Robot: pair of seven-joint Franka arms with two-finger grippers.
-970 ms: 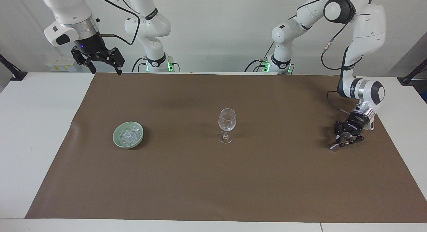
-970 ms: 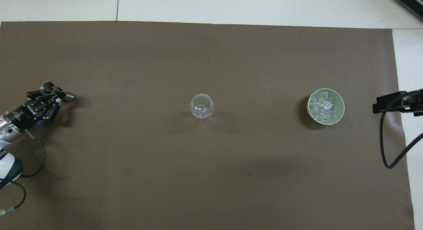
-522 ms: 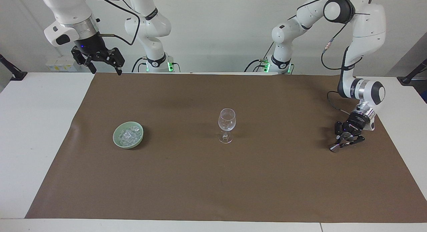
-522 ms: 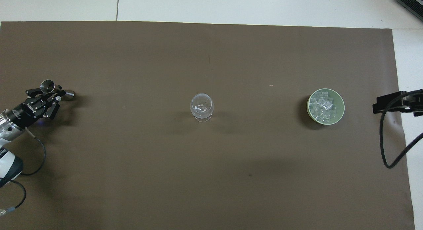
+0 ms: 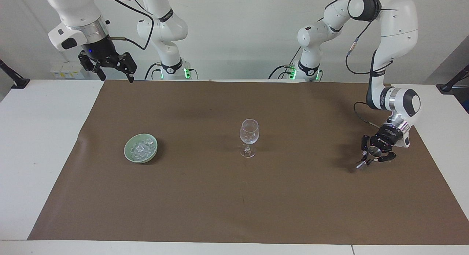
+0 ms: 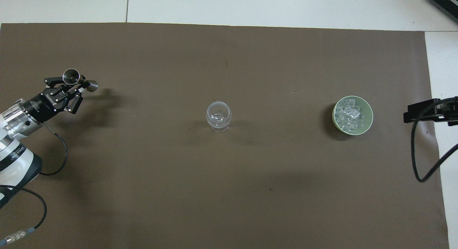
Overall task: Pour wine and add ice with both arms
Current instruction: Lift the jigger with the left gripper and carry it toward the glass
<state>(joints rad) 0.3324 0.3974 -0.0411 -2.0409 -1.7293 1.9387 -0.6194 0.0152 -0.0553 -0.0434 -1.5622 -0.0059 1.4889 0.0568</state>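
Note:
My left gripper (image 5: 368,158) (image 6: 80,85) is shut on a small double-ended metal jigger (image 5: 373,151) (image 6: 71,76), held tilted just above the brown mat near the left arm's end. An empty-looking clear wine glass (image 5: 249,135) (image 6: 218,116) stands upright mid-mat. The ice (image 5: 141,148) (image 6: 348,114) lies in a pale green bowl (image 5: 135,159) (image 6: 370,115) toward the right arm's end. My right gripper (image 5: 116,79) (image 6: 427,112) hangs open and empty, high over the mat's edge. No wine shows.
A brown mat (image 5: 234,196) (image 6: 229,191) covers most of the white table (image 5: 40,137). Cables trail from both wrists. Only the glass and the bowl stand on the mat.
My left gripper has lifted the jigger higher and carried it a little toward the wine glass. The right arm, glass and bowl have not moved.

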